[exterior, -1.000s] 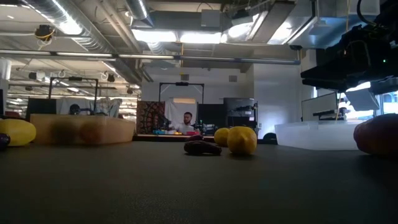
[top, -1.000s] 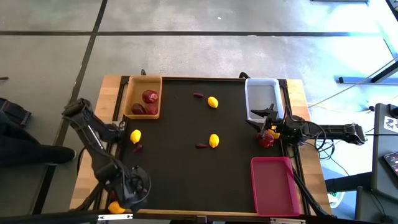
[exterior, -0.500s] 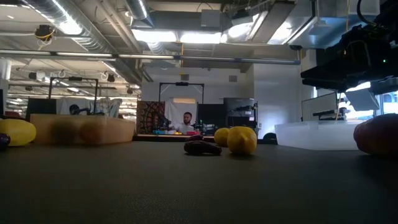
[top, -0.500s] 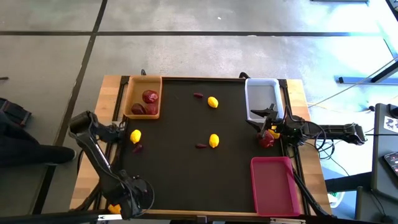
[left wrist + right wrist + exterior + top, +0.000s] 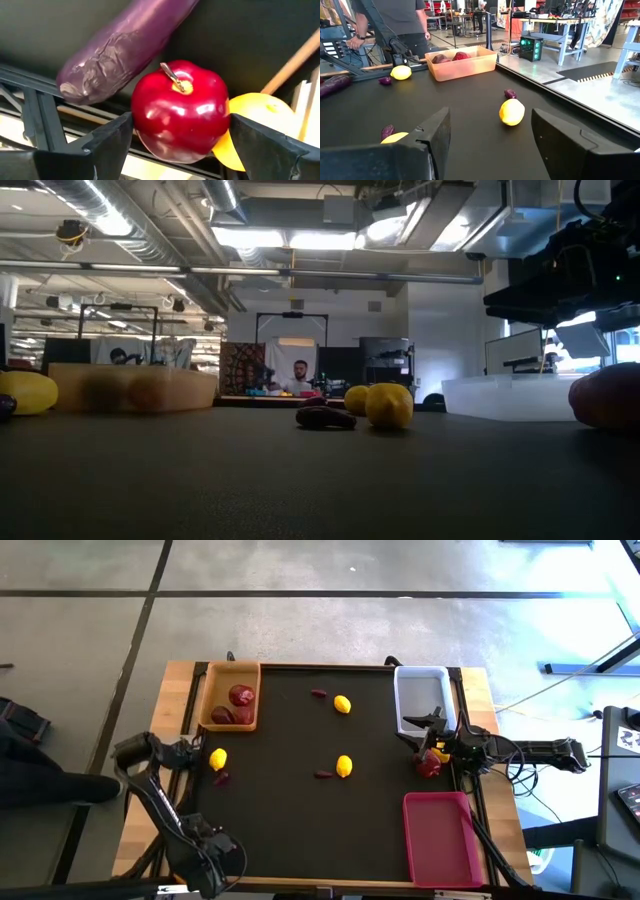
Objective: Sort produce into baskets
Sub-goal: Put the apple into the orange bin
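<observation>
A workshop or robotics lab, open-plan. Exposed ducts (image 5: 150, 230) and strip lights (image 5: 300, 240) overhead, polished concrete floor (image 5: 300, 630) with seam lines. Workbenches (image 5: 560, 20) crowded with gear, a lit computer case (image 5: 532, 47) on the floor, a person (image 5: 400, 22) standing near the black test surface (image 5: 300, 820).

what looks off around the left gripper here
In the left wrist view, the left gripper is closed on an apple that sits past the edge of the black mat, over the frame rails. A yellow fruit is tucked right behind it, also off the mat.
</observation>
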### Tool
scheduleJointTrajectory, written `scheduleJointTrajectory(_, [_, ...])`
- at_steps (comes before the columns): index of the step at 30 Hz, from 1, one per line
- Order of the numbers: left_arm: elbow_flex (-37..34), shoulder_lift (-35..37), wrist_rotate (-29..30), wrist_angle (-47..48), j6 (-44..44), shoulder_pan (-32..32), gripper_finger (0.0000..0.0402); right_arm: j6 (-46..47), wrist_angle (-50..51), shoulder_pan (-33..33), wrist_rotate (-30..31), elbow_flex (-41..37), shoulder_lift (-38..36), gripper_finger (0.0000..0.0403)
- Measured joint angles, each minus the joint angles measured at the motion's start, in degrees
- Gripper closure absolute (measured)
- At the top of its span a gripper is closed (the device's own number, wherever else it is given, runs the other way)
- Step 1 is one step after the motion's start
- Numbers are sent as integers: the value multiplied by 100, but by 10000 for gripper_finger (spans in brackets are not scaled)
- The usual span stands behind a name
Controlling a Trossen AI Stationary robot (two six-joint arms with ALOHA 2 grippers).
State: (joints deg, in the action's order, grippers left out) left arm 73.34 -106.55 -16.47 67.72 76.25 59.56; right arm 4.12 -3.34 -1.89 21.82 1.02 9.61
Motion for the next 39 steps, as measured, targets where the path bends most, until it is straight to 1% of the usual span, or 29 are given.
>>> scheduleJointTrajectory(8, [-110, -55, 44, -84, 150, 30, 84, 9, 3, 0, -1, 0, 2, 164])
scheduleJointTrajectory(13, [-151, -54, 87, -89, 22, 38, 85, 10, 3, 0, 1, 0, 0, 164])
scheduleJointTrajectory(15, [-151, -54, 90, -81, 67, 38, 94, 11, 3, 1, 1, 0, 2, 164])
scheduleJointTrajectory(20, [-155, -54, 96, -77, 375, 31, 138, 11, 3, 2, 1, 0, 2, 164])
scheduleJointTrajectory(22, [-157, -43, 91, -36, 506, -15, 145, 11, 3, 0, 1, 0, 2, 164])
scheduleJointTrajectory(25, [-145, 2, 111, 72, 765, -113, 145, 11, 3, 0, 1, 0, 2, 164])
scheduleJointTrajectory(33, [121, 434, 227, 326, 854, -460, 137, 78, -8, 2, 1, 0, 1, 164])
scheduleJointTrajectory(35, [145, 640, 421, 411, 898, -575, 138, 79, -17, 2, 1, 0, 0, 164])
scheduleJointTrajectory(39, [151, 988, 1369, 449, 939, -843, 138, 76, -24, 0, 1, 0, 2, 164])
